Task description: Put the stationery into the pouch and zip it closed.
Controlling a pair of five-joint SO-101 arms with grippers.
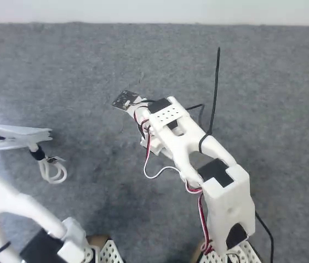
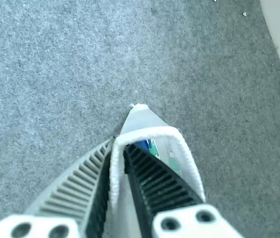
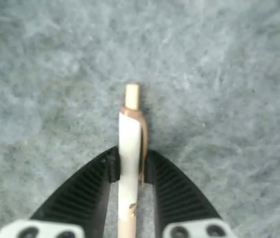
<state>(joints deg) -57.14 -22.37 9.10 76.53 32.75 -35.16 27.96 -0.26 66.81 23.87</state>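
Step in hand: loading. Right gripper (image 3: 130,161) clenched on cream plastic pen with tan clip (image 3: 129,131), centre. Left gripper (image 2: 119,148) pinching white fabric pouch (image 2: 142,119), nine o'clock. Next, likely: steering pen into pouch mouth.

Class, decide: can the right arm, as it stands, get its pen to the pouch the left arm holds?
Probably yes. The right gripper is shut on the pen, and open carpet lies between it and the pouch in the left gripper.
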